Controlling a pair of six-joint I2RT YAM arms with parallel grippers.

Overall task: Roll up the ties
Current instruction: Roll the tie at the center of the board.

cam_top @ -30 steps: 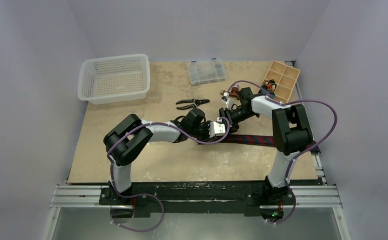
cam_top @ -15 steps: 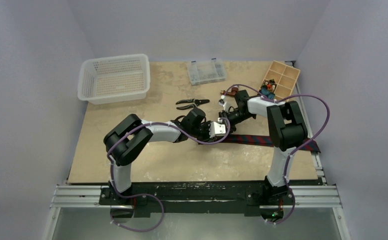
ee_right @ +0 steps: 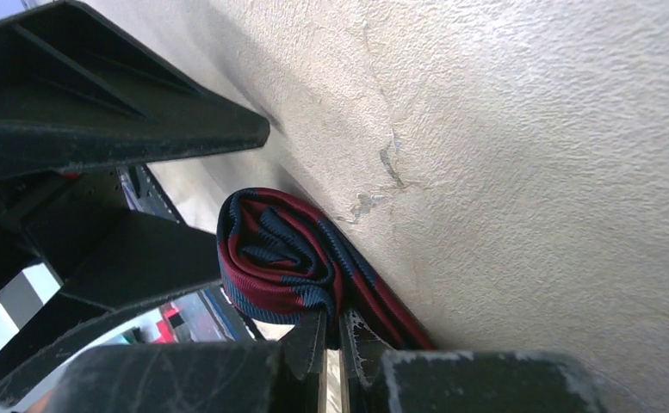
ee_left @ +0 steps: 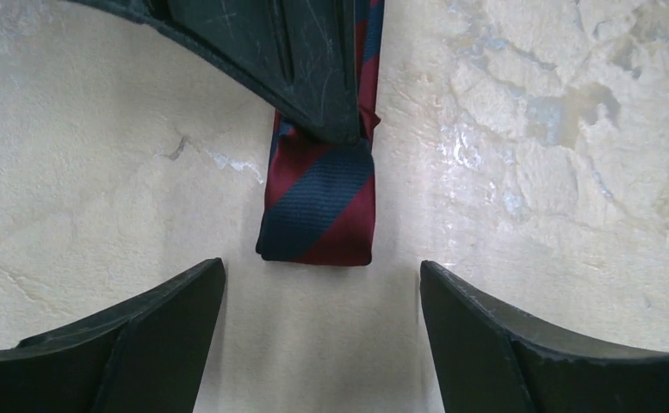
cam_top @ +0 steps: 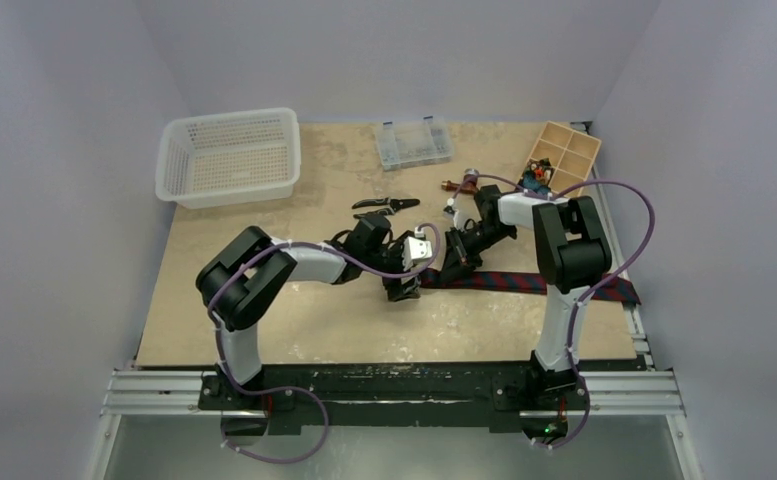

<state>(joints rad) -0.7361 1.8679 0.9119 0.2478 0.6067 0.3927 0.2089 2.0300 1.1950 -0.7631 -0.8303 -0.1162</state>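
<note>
Left tool (ee_left: 322, 292) retreated; tie (ee_left: 318, 211) end just ahead, right tool (ee_right: 334, 335) pinching.

Beige table (cam_top: 294, 310): white basket (cam_top: 226, 190) at 10 o'clock, clear parts box (cam_top: 413, 144) at 12, wooden tray (cam_top: 564, 152) at 2, pliers (cam_top: 385, 204) mid-table, striped tie (cam_top: 524, 283) toward 4.

One tie (cam_top: 524, 282) (striped red and navy), one basket (cam_top: 229, 190), one clear parts box (cam_top: 414, 143), one wooden divided tray (cam_top: 567, 158), one pair of pliers (cam_top: 384, 204).
</note>
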